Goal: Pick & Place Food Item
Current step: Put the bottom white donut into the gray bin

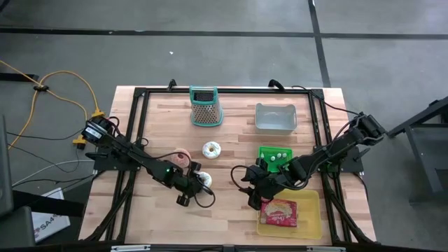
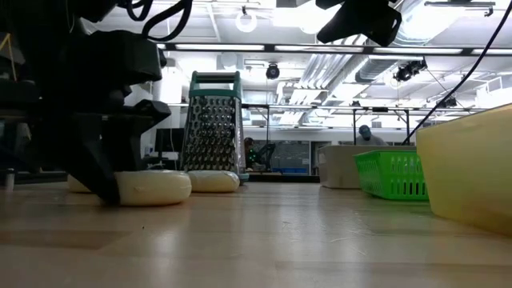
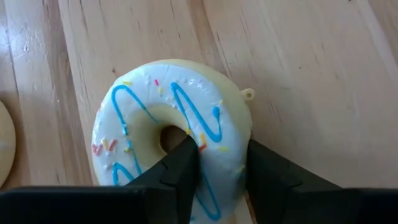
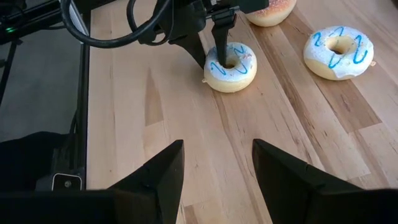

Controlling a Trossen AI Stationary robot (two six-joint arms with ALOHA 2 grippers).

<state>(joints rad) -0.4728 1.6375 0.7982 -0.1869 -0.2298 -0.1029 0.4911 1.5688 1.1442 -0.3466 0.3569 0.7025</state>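
Since the table (image 1: 231, 171) is big, I start there: my left gripper (image 1: 198, 180) sits low and left of the middle in the high view, right on the donut (image 3: 171, 137). One finger is in the donut's hole and one is outside, pinching the ring. My right gripper (image 4: 216, 169), spread wide, waits to the right by the yellow tray (image 1: 313, 227).

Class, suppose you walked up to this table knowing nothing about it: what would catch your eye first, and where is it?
Most striking is the left gripper near the table's front, one finger in the hole and one outside a white donut with blue icing, straddling its ring. A second matching donut lies at mid-table, before the metal grater. The right gripper hangs open beside the yellow tray.
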